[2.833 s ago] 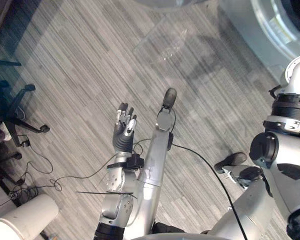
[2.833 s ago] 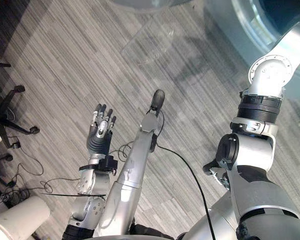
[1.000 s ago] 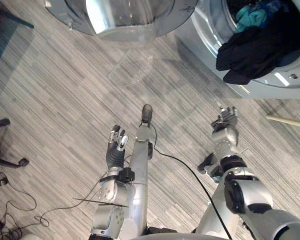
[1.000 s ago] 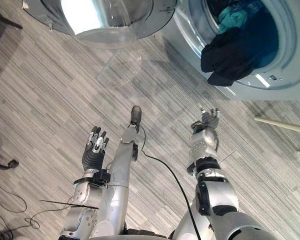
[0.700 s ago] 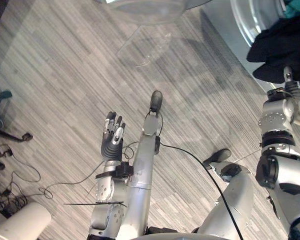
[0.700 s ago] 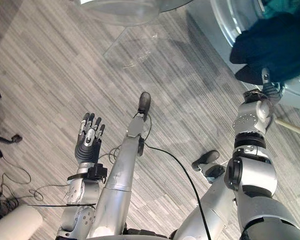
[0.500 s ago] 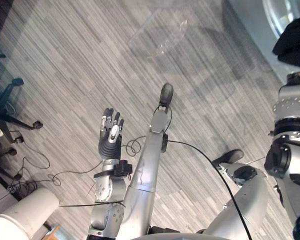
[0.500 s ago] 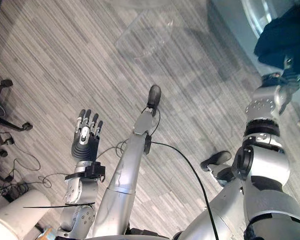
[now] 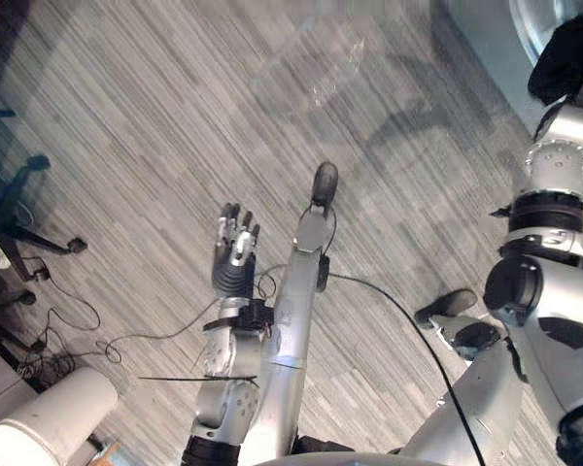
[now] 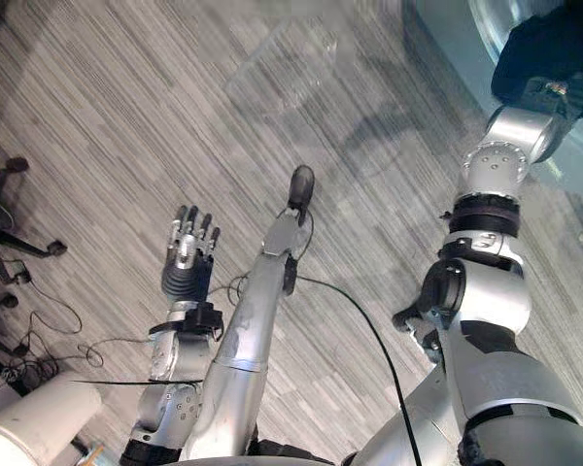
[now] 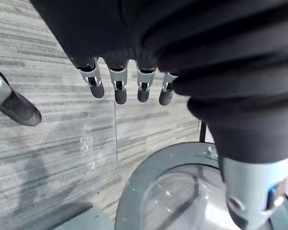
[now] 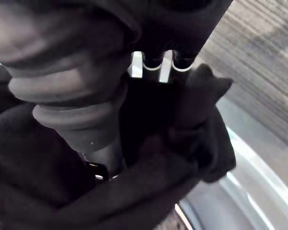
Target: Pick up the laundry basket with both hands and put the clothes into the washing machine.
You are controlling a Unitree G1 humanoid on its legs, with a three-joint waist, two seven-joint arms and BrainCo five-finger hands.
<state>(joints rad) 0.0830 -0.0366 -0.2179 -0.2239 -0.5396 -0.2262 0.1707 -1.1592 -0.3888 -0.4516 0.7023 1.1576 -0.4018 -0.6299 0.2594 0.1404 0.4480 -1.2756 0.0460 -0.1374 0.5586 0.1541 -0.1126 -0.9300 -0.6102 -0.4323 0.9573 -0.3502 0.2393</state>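
right hand [image 12: 137, 65] gone deeper into dark clothes [image 12: 177, 167] | draped over washer [image 10: 447, 49] rim

The right hand [image 12: 77, 81] is seen from very close, its dark ribbed cover lying against a black garment [image 12: 177, 167]. The garment is bunched in thick soft folds around the front of the hand, which is sunk into the cloth past the cover, so that its grip cannot be judged. One fold is raised in a blunt point just beside the hand. Past the garment a curved pale grey rim of the washing machine [image 12: 259, 191] is shown, part of it covered by the hanging cloth. Beyond the rim, a grey striped floor [image 12: 264, 48] is seen
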